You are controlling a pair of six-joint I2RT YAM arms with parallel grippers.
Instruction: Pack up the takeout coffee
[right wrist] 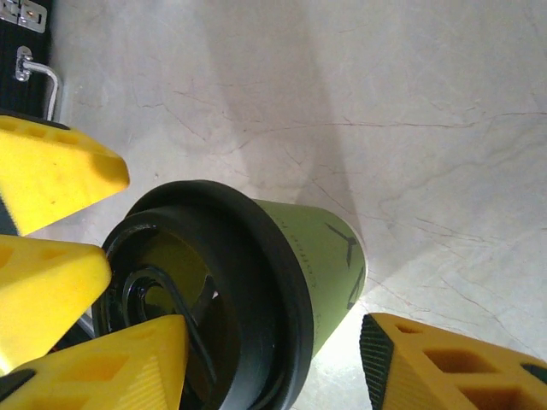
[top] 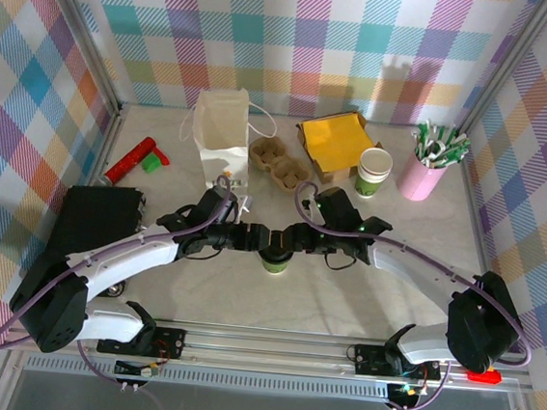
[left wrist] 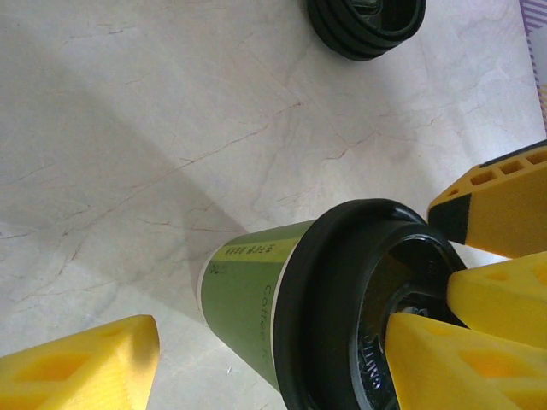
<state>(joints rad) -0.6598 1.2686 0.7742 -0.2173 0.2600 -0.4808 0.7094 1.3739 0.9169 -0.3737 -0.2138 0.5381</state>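
The takeout coffee cup (top: 274, 260) stands upright near the brown cup carrier (top: 279, 164), on its arm-base side, black lid (left wrist: 338, 299) on top. The left gripper (top: 254, 237) and right gripper (top: 297, 236) both straddle the rim, jaws wide, one finger over the lid, the other clear of the wall, clamping nothing. It looks light and thin-walled, easily crushed, so a gentle hold on the paper wall below the lid seems safest.

The cup (top: 275, 259) is set between the left claw (top: 258, 239) and right claw (top: 292, 239). A carrier tray (top: 279, 163) is placed behind it.
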